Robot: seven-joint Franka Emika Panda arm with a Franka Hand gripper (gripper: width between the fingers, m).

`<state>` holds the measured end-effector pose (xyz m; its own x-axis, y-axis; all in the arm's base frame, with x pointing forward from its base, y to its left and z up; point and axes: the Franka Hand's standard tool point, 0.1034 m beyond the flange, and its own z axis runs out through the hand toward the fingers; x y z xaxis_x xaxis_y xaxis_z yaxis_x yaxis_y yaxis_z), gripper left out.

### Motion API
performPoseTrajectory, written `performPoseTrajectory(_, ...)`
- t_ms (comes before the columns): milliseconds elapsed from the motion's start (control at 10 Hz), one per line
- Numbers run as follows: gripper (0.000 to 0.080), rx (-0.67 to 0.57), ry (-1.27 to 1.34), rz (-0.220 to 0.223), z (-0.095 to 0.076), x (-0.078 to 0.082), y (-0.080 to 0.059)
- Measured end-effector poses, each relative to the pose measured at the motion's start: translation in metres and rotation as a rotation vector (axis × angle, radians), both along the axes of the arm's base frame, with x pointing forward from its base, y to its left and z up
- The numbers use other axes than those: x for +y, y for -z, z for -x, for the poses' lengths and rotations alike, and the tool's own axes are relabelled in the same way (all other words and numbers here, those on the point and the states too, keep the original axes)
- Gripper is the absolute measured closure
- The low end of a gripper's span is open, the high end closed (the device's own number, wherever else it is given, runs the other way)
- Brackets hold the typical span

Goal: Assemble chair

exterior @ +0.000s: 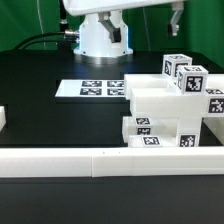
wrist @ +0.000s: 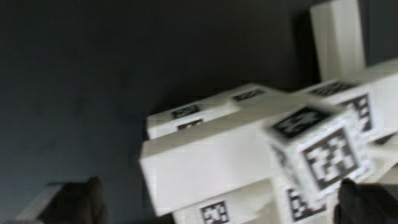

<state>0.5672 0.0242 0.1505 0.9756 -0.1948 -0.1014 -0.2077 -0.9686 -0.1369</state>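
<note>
The chair (exterior: 170, 105) stands assembled at the bench (exterior: 40, 115) near its front rail (exterior: 100, 158), on the exterior view's right. The gripper (exterior: 176, 22) hangs above, seemingly released, empty.

Your inventory, as you see it from the exterior view:

- Chair (exterior: 172, 108): one joined white structure; separate pieces within it cannot be counted.
- Marker board (exterior: 97, 88): one, carrying four tags.
- Border rail (exterior: 110, 158): one long low run across the front.
- Small white block (exterior: 2, 119) at the exterior view's left edge: one.
- Counter (exterior: 50, 110): one.
- Claw (exterior: 176, 20): one.
</note>
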Motion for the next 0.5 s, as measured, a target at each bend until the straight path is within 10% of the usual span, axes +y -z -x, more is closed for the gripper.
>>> performPoseTrajectory(500, 0.0150, -0.067, -0.244, 0.072, -0.0051, 0.0142, 0.0008)
